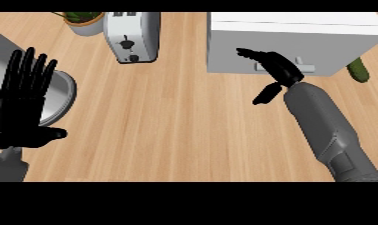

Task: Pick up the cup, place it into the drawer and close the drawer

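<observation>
Head view: no readable writing anywhere. Right hand (275, 66) stretched open at white drawer (288, 44) front, holding nothing. Left hand (26, 104) resting open, fingers up.

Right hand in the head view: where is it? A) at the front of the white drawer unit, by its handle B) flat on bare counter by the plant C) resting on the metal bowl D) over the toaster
A: the right hand reaches to the white drawer unit, fingers extended at its handle, far from the toaster.
</observation>
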Controlling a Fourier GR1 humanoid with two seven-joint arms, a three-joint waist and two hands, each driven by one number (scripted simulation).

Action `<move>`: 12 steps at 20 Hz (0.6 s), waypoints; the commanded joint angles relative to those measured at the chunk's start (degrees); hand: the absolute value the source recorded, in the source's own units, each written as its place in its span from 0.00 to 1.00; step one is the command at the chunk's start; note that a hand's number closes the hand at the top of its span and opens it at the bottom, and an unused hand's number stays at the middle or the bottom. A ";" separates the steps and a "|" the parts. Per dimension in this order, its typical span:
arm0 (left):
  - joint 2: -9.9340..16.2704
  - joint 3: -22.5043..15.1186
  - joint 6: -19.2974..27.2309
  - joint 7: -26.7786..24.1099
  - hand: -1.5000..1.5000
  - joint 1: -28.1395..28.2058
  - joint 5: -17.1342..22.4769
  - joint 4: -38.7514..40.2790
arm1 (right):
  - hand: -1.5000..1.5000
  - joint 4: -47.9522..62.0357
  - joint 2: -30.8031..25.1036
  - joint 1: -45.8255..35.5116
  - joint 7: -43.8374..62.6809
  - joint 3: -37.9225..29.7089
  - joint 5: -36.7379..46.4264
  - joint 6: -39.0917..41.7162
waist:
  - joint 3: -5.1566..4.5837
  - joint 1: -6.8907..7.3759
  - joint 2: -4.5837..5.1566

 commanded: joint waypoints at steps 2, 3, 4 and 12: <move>0.86 1.57 -3.16 0.96 0.00 0.63 1.64 0.24 | 0.00 11.08 -5.65 -5.63 -3.43 -3.12 0.03 1.56 | 0.47 1.46 1.48; -0.45 -0.32 -0.90 0.95 0.00 0.44 -0.41 -1.65 | 0.00 12.46 -2.72 -7.38 -0.56 -3.28 0.33 -0.48 | 0.50 1.94 1.56; -0.94 -0.12 -0.42 1.58 0.00 -0.56 -0.12 -0.48 | 0.00 12.65 -1.85 -10.69 2.01 -3.42 0.23 1.12 | 0.46 1.57 1.45; -0.28 0.28 -1.91 0.97 0.00 -1.03 -1.30 0.51 | 0.00 17.17 -7.43 -11.09 -3.69 -5.08 -0.23 2.13 | 0.55 3.05 2.47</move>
